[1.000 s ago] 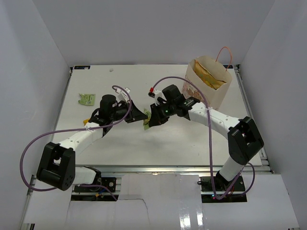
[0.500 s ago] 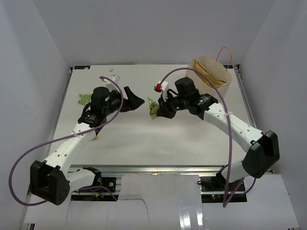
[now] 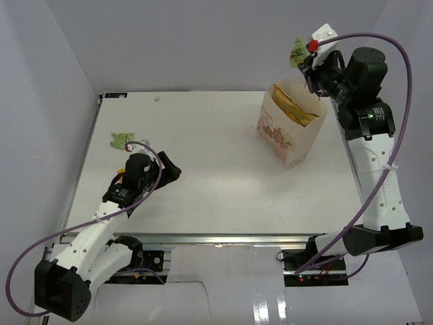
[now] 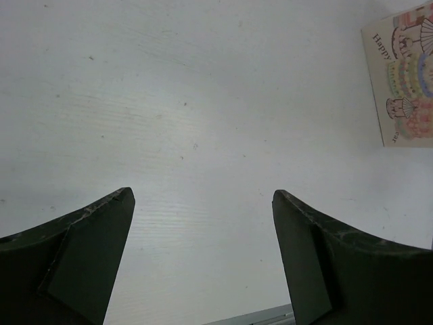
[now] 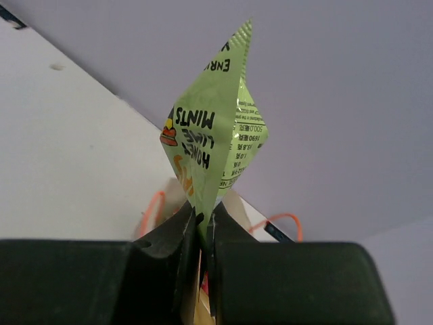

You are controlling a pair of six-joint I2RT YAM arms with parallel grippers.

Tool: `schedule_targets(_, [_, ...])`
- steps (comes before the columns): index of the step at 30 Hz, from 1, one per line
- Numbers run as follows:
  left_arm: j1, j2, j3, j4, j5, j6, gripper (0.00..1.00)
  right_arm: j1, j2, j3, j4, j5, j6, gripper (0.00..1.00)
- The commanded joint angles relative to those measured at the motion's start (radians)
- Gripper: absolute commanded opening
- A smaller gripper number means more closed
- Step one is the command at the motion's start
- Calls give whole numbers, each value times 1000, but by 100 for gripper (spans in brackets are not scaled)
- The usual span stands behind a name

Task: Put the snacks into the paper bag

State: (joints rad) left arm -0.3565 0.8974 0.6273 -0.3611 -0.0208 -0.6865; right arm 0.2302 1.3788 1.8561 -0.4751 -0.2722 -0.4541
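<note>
On the green packet [image 5: 216, 135], the words "HONEY LIME MINTS" are printed in dark letters; in the right wrist view they are seen upside down. A cut-off word beginning "ENRI" is printed near the packet's upper tip. The fine print on the adjoining face is too small to be read reliably.

On the side of the paper bag [image 4: 406, 74], near the far right corner of the worktop, the word "Happy" is printed in script. The remaining lettering is not legible.
</note>
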Motion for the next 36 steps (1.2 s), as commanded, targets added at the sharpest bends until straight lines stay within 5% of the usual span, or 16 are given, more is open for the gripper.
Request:
schedule_targets(1, [4,-66,6,-24,-60,-36,94,-101,42,0,-52,34,-20,8])
schedule_targets(16, [4,-89,5,-102,-102,-34,94,-167,157,-172,-243,-125,-96,8])
schedule_targets(18, [4,-100,2,-110,-110,-41,95,-166,169,-181,-252,-116,-103,14])
schedule_targets(20, [4,-101,3,-117,-117,-44,95,-166,174,-173,-267,-110,-116,34])
schedule_targets(23, [4,-89,8,-131,-125,-51,97,-169,158,-155,-278,-113,-127,51])
schedule_targets(30, [4,6,64,-263,-243,-122,98,-206,129,12,-255,-93,-63,56])
schedule_targets(36, [22,202,216,-536,-545,-238,93,-253,57,34,-174,-146,31,56])
